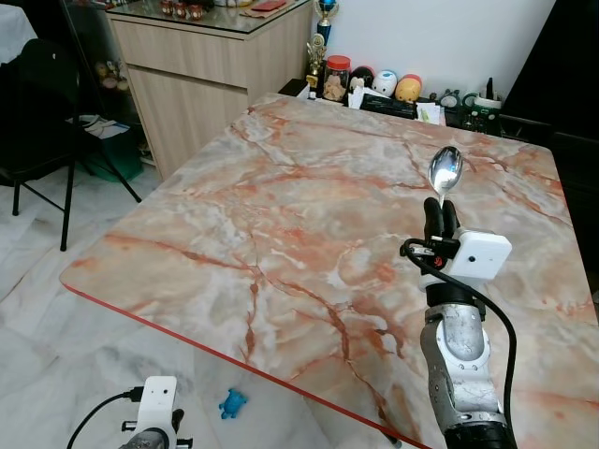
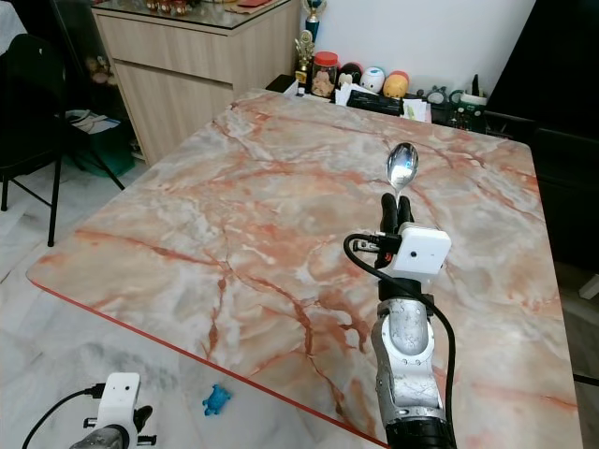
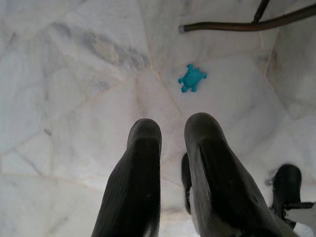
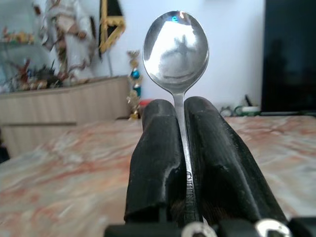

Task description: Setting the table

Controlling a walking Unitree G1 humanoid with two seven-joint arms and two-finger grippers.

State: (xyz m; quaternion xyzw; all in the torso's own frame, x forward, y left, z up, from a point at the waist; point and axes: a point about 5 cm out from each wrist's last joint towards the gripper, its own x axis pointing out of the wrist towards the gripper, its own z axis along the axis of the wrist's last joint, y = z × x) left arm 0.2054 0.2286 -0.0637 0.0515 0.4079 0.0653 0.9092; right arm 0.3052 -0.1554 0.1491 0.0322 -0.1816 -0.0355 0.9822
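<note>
A: How many spoons?

B: One spoon (image 1: pixel 445 172). The right gripper (image 1: pixel 442 213) has its two fingers (image 4: pixel 158 158) clamped on the handle, and the bowl sticks out forward past the fingertips, tilted somewhat up. It is held above the marble table (image 1: pixel 281 224), over the right half.

A: Is the spoon touching the table?

B: No, it is up in the air, pointing forward and somewhat up, with only the gripper in contact with it.

A: And the other arm?

B: The left gripper (image 3: pixel 170 133) hangs low beside the table's near edge, pointing at the floor (image 3: pixel 74 74). Its two fingers stand a narrow gap apart with nothing between them.

A: Anything on the floor?

B: One small blue toy (image 1: pixel 232 403), turtle-like, lying on the pale tiles near the table's near edge. One dark metal leg (image 3: pixel 237 25) lies close to it in the left wrist view.

A: What else is around?

B: One wooden cabinet (image 1: pixel 197 75) stands past the table's far left corner. One black chair (image 1: pixel 42 112) stands at the left. At the table's far edge there is a row of small things: one jar (image 1: pixel 336 77) with a red lid, and round figures whose count I cannot tell.
</note>
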